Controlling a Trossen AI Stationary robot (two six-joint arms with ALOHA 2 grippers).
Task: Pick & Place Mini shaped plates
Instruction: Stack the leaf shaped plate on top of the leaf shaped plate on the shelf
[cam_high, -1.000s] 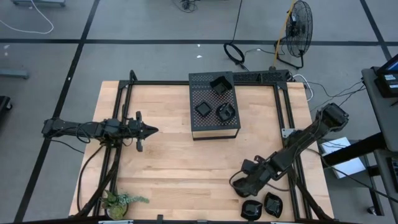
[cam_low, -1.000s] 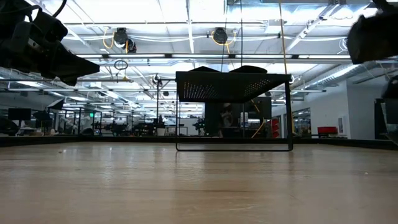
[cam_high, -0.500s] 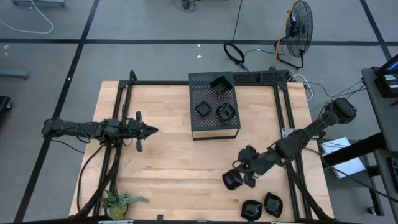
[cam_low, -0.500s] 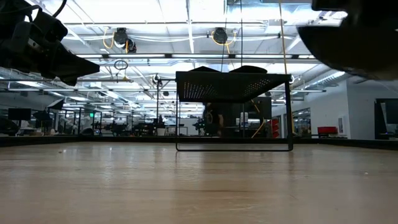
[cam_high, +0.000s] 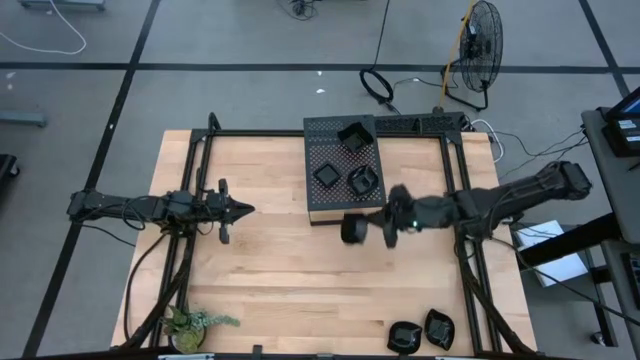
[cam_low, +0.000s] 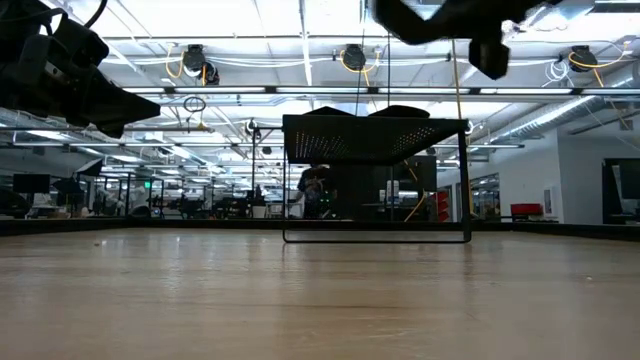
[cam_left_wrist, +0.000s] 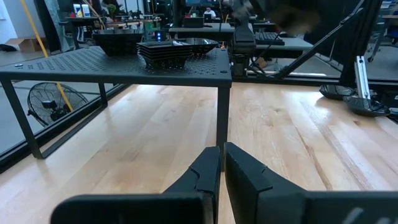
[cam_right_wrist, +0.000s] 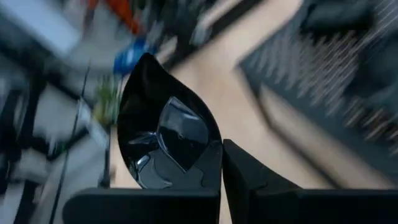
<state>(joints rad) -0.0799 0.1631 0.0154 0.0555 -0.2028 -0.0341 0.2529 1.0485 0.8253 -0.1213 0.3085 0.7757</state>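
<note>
The right tool (cam_high: 372, 228) pinches a leaf-shaped mini plate (cam_right_wrist: 165, 134) by its thin rim; it looks light, stiff and slippery.

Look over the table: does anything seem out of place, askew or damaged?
Nothing stands out. The right gripper carries a leaf-shaped plate near the perforated box; two plates wait at the table edge.

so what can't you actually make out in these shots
- Held plate in the right gripper: high view shows only a small dark blob; right wrist view is motion-blurred, so its full outline is unclear.
- Plates on the box: shapes too small in the high view; seen only edge-on in the low view.
- Two plates at the table's near edge: shapes too small.
- Left gripper: cropped in the low view.
</note>
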